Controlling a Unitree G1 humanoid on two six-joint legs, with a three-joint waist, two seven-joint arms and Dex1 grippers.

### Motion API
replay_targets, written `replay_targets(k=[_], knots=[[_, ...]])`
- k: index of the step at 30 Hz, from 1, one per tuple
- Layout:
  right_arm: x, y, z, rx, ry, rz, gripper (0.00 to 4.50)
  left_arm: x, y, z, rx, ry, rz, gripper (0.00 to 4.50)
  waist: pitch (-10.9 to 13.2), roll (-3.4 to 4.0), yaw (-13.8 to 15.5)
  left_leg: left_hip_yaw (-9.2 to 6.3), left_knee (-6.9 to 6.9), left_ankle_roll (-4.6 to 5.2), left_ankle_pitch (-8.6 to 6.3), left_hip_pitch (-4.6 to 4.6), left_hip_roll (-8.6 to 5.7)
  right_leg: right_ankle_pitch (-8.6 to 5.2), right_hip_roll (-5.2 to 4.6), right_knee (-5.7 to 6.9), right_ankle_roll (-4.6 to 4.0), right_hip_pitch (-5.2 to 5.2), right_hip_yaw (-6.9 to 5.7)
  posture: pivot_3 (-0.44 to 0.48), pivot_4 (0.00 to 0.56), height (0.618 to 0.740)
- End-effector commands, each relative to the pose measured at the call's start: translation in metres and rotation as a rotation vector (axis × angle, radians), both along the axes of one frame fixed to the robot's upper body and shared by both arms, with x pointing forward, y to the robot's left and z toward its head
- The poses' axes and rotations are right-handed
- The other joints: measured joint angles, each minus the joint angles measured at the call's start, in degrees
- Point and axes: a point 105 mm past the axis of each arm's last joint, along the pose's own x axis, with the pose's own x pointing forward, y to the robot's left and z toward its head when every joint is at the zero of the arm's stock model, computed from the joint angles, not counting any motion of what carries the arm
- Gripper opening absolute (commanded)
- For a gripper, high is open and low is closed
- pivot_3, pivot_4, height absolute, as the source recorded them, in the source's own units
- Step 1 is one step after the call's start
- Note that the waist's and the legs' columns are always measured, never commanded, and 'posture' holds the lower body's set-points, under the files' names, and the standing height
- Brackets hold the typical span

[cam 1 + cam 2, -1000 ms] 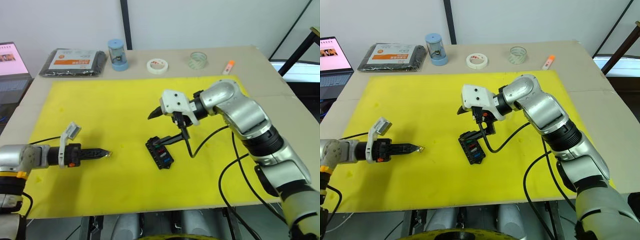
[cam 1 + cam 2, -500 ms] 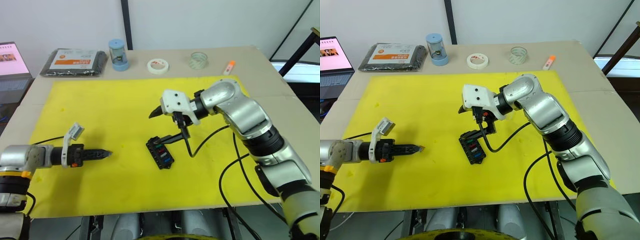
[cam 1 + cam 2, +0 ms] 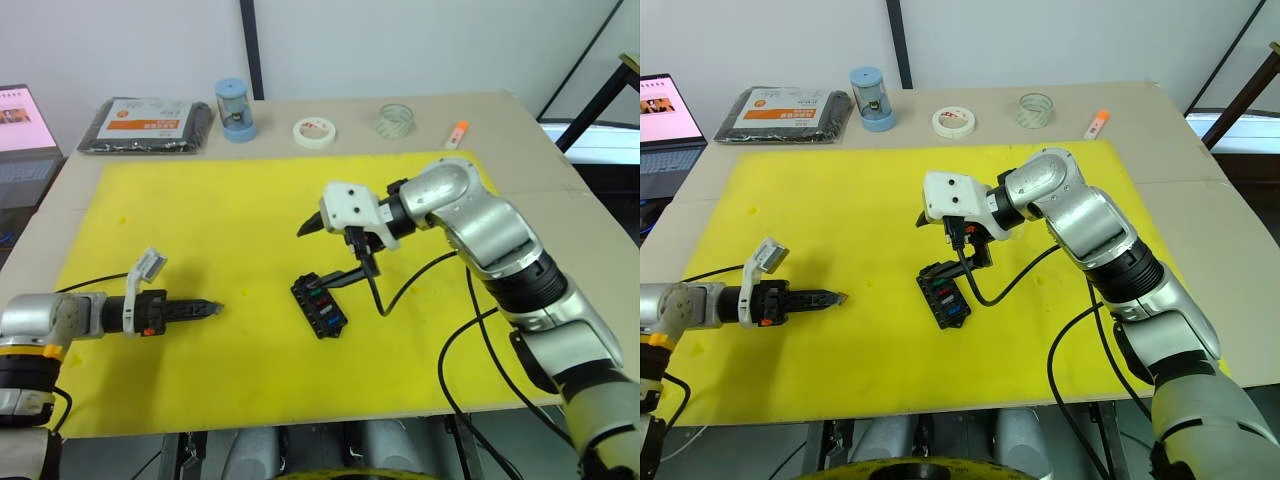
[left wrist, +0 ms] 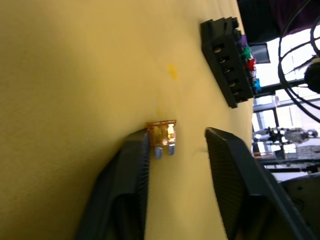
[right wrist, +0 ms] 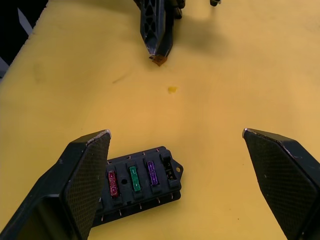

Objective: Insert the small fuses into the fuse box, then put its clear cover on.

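Observation:
The black fuse box [image 3: 319, 306] lies on the yellow mat [image 3: 200, 220], with red [image 5: 112, 184], green [image 5: 133, 179] and purple [image 5: 151, 174] small fuses seated in its slots. My right gripper [image 3: 322, 255] hangs just above the box, its fingers wide open and empty. Well to the left of the box, my left gripper [image 3: 213, 309] is low over the mat. Its fingers stand a little apart, and an amber fuse [image 4: 162, 132] touches one fingertip [image 4: 142, 142]. The clear cover is out of view.
Along the table's far edge are a black packet with an orange label [image 3: 147, 124], a blue cylinder [image 3: 236, 109], a white tape roll [image 3: 314, 131], a clear tape roll [image 3: 396, 120] and an orange marker [image 3: 457, 133]. A laptop [image 3: 22, 120] stands at the far left.
My left arm has settled slightly lower and its wrist has turned a little. The right arm and the fuse box have not moved.

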Motion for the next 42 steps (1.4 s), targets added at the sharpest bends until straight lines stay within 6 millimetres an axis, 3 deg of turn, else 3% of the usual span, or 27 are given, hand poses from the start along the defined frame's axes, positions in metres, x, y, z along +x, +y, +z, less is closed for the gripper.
replay_targets(k=[1, 11, 13, 19, 24, 28, 32, 35, 40, 42], knots=[[-0.001, 0.002, 0.010, 0.010, -0.047, 0.016, 4.50, -0.005, 0.002, -0.008, 0.007, 0.038, 0.009, 0.37, 0.00, 0.00, 0.00, 0.00, 0.00, 0.00, 0.00, 0.00, 0.00, 0.00, 0.00, 0.00, 0.00, 0.00, 0.00, 0.000, 0.150, 0.740], [0.000, 0.002, 0.009, 0.007, -0.048, 0.018, 4.50, -0.008, 0.005, -0.010, 0.011, 0.045, 0.021, 0.37, 0.00, 0.00, -0.06, 0.00, 0.00, 0.00, 0.00, 0.03, 0.02, 0.00, 0.03, 0.02, 0.00, -0.01, 0.00, 0.000, 0.150, 0.740], [0.000, 0.002, 0.009, 0.007, -0.050, 0.018, 4.50, -0.007, 0.006, -0.010, 0.012, 0.045, 0.022, 0.00, 0.00, 0.00, -0.07, 0.00, 0.00, 0.00, 0.00, 0.03, 0.02, 0.00, 0.03, 0.02, 0.00, -0.01, 0.00, 0.000, 0.150, 0.740], [0.000, 0.002, 0.010, 0.008, -0.049, 0.020, 4.50, -0.009, 0.006, -0.010, 0.016, 0.038, 0.019, 0.00, 0.00, 0.01, -0.12, 0.01, -0.01, 0.00, 0.00, 0.03, 0.03, 0.00, 0.03, 0.02, 0.00, -0.01, 0.00, 0.000, 0.150, 0.740], [-0.001, 0.001, 0.012, 0.020, -0.012, 0.004, 4.50, -0.008, 0.007, -0.001, 0.021, -0.054, 0.007, 0.00, 0.00, 0.01, -0.34, 0.02, -0.02, 0.00, 0.00, 0.03, 0.05, 0.00, 0.03, 0.02, 0.00, -0.03, 0.00, 0.000, 0.150, 0.740], [-0.004, 0.001, 0.024, 0.096, 0.076, -0.037, 4.50, 0.003, -0.008, 0.038, -0.027, -0.308, -0.045, 0.00, 0.00, 0.01, -0.14, 0.00, -0.02, -0.01, 0.01, -0.03, 0.11, 0.00, 0.01, 0.02, 0.00, -0.08, 0.00, 0.000, 0.150, 0.740], [-0.010, -0.001, 0.037, 0.166, 0.245, -0.097, 4.50, 0.007, -0.051, 0.094, -0.103, -0.601, -0.118, 0.00, -0.01, -0.02, 0.41, -0.09, 0.04, -0.02, 0.01, -0.13, 0.08, 0.01, -0.14, 0.01, -0.01, -0.05, -0.01, 0.000, 0.150, 0.740], [-0.015, -0.007, 0.047, 0.188, 0.351, -0.141, 4.50, 0.002, -0.080, 0.124, -0.123, -0.759, -0.174, 0.00, -0.02, -0.03, 0.21, -0.10, 0.04, 0.01, 0.00, -0.13, -0.01, 0.02, -0.28, -0.01, 0.00, 0.00, -0.03, 0.000, 0.150, 0.740], [-0.022, -0.009, 0.058, 0.221, 0.483, -0.180, 4.50, -0.004, -0.100, 0.144, -0.125, -0.871, -0.212, 0.00, -0.01, -0.02, -0.31, -0.06, -0.01, 0.03, -0.02, 0.00, 0.00, 0.03, -0.25, -0.03, 0.02, 0.04, -0.04, 0.000, 0.150, 0.740], [-0.023, -0.007, 0.066, 0.256, 0.528, -0.188, 4.10, -0.003, -0.104, 0.146, -0.099, -0.909, -0.224, 0.00, -0.01, -0.02, -0.25, -0.07, -0.02, 0.02, -0.01, 0.02, 0.06, 0.02, -0.08, -0.03, 0.02, 0.04, -0.04, 0.000, 0.150, 0.740]])
